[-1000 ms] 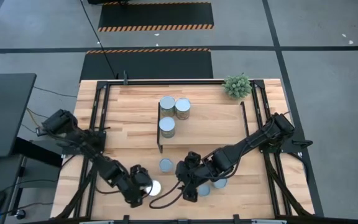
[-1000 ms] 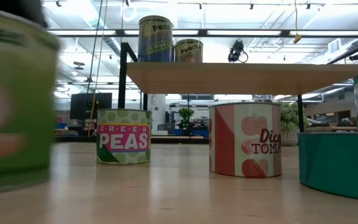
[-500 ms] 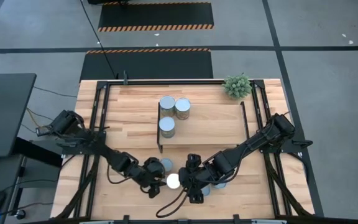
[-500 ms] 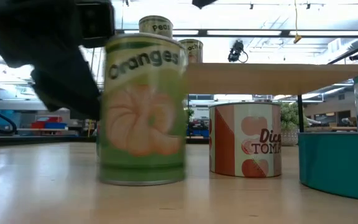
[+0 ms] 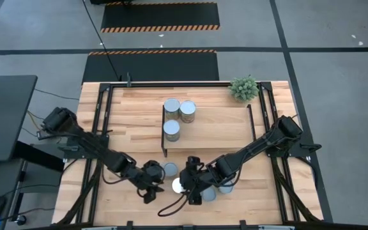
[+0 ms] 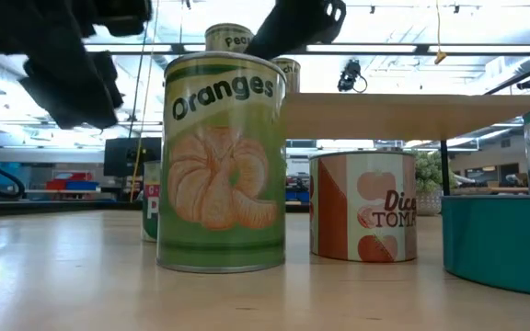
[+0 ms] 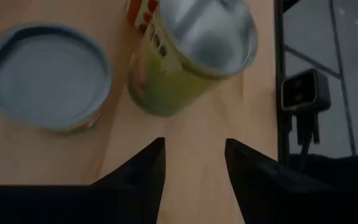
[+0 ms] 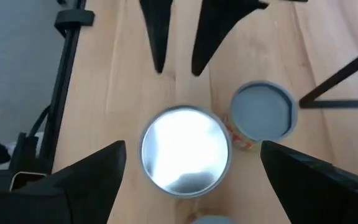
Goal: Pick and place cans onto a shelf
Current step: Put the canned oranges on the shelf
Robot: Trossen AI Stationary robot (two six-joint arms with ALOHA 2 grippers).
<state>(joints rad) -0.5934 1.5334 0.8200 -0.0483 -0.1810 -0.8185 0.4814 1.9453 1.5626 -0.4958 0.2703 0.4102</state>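
Green oranges can upright on table, ungripped; left end effector fingers apart beside it, right end effector spread wide (above).

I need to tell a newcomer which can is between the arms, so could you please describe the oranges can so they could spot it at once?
Start at the shelf in the middle of the table, then look to the bare tabletop in front of it. The oranges can stands upright there between the left tool and the right tool. Its green label with orange segments and its bright shiny top distinguish it from the duller-topped cans beside it.
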